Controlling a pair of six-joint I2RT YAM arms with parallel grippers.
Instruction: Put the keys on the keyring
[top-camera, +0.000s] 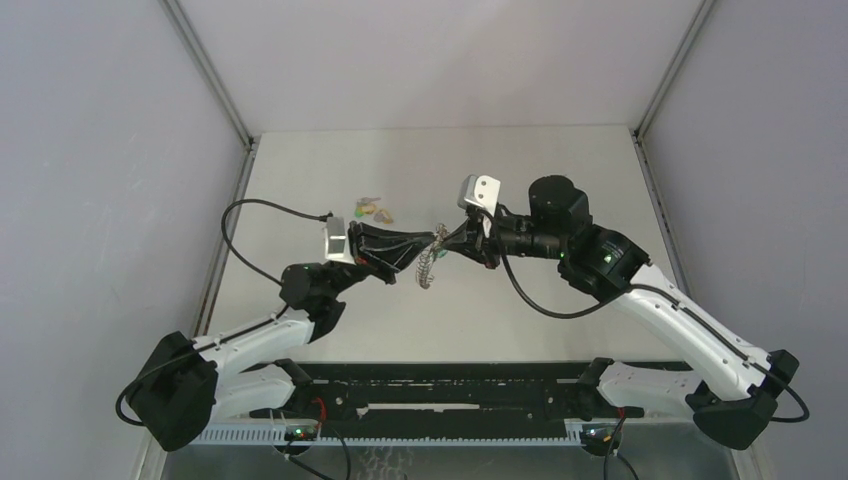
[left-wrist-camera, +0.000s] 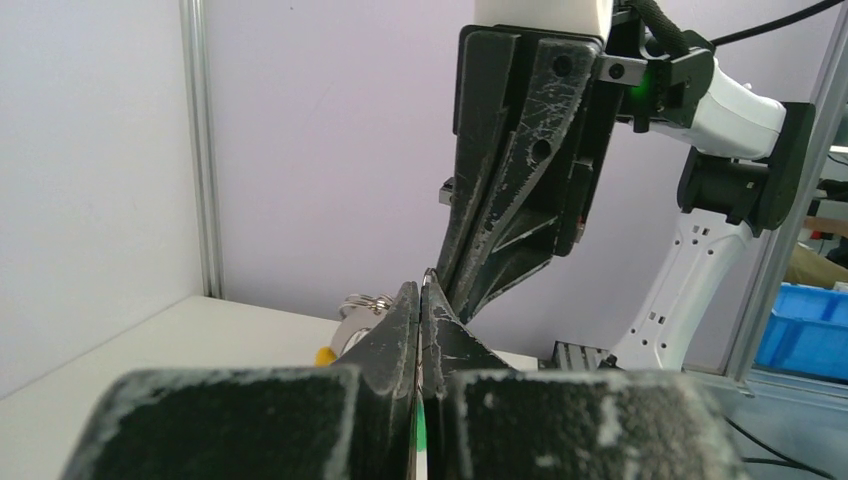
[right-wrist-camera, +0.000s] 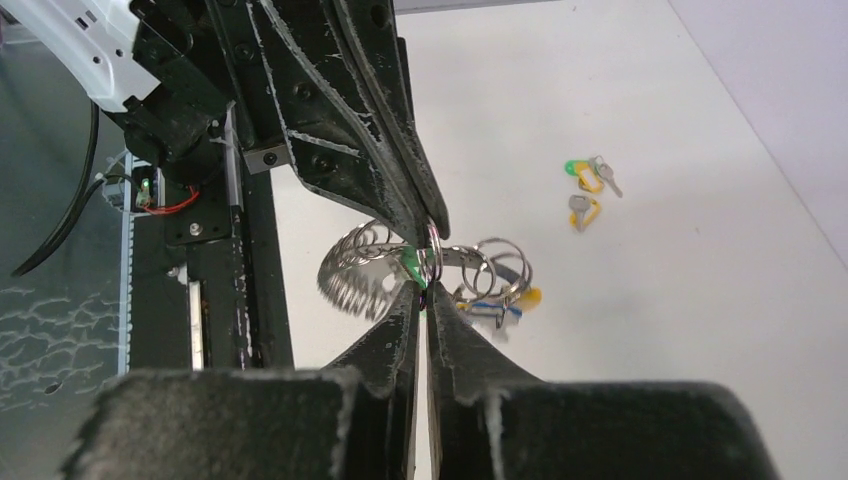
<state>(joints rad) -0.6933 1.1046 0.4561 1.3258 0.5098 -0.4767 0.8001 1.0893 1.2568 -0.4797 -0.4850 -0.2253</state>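
The spot where the two pairs of fingers meet is hard for me to see. From above, the black left fingers (top-camera: 436, 240) and the black right fingers (top-camera: 446, 244) cover each other tip to tip. The keyring (top-camera: 428, 268), a big thin silver-grey metal ring with ribs like a coil, is only a small grey tangle under them. In my left wrist view my own fingers hide nearly all of it.

Both arms reach in from the near edge with bent elbows, and their wrists point at each other over the middle of the smooth white worktop (top-camera: 560, 180). The left fingers are pinched tight on a small loop at the top of the keyring, so it hangs in the air. The right fingers are pressed together just under that loop. I cannot tell if they pinch anything.

All the fingers are rough black plastic with lots of white scratches. Small shiny loops (right-wrist-camera: 503, 266) hang on the ring, with a green plastic key head (right-wrist-camera: 411, 263) and a bit of yellow and blue. Well apart from it, loose small metal keys (right-wrist-camera: 583, 190) with green and yellow plastic heads lie flat on the worktop.
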